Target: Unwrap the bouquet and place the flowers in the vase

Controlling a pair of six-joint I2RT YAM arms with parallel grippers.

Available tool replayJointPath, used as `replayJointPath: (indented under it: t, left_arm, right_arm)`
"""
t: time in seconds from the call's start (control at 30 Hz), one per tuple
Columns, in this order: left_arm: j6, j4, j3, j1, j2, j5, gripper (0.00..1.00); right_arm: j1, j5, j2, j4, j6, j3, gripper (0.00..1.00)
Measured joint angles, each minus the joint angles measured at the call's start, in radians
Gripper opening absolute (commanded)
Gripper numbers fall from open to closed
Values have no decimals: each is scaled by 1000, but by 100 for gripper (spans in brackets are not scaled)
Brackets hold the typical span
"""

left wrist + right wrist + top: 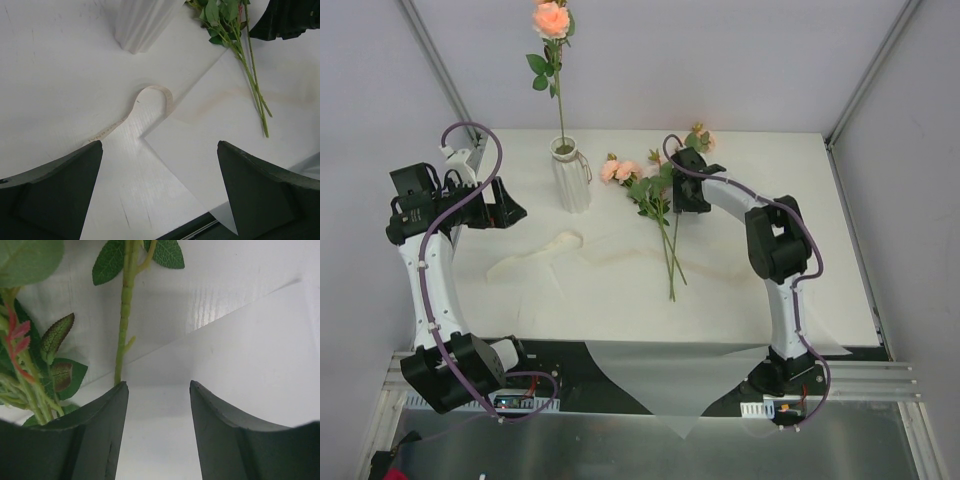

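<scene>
The loose flowers (655, 195) lie right of centre, beside the vase (572, 180). The right gripper (159, 385) hovers there, jaws parted, seemingly empty; the left gripper (159, 144) gapes wide. Their stems (670, 260) look thin, light, springy: pinch mid-stem.

White table (800, 200) — a ribbed vase (571, 180) is stood twd its far edge. A cream ribbon (532, 257) is laid just in front of the vase. To the vase's right, flowers (655, 195) are laid — stems on a white wrapping sheet (650, 370) spread fwd of the vase, overhanging the near edge.
</scene>
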Motion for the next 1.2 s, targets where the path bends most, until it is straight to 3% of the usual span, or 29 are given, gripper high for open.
replayJointPath:
  t: [0.2, 0.83, 1.03, 1.2]
  left_arm:
    - [1, 0, -5, 0, 4, 1, 99]
    - [22, 0, -6, 0, 5, -5, 99]
    - [23, 0, -7, 0, 5, -8, 99]
    - [26, -1, -8, 0, 4, -27, 99]
  right_arm:
    - [23, 11, -31, 29, 2, -6, 59]
    - [8, 10, 33, 45, 37, 45, 47]
    - [-21, -13, 76, 50, 51, 101, 39]
    - [-24, -26, 92, 50, 51, 120, 12]
